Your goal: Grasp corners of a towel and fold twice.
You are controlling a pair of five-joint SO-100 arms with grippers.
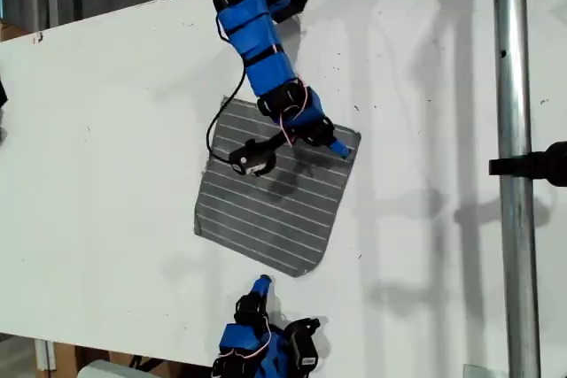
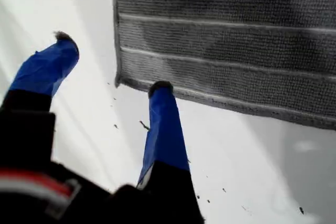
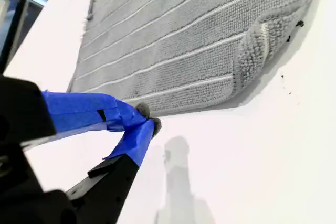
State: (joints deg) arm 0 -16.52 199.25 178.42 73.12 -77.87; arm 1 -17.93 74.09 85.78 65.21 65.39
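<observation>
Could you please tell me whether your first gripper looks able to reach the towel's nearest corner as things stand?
Probably yes. My first gripper is open, one fingertip sits at the edge of the towel beside that corner, and nothing lies between them.

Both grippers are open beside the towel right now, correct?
Not quite. My second gripper is shut, its tips pressed together, as the second wrist view shows. My first gripper is open beside the towel.
</observation>
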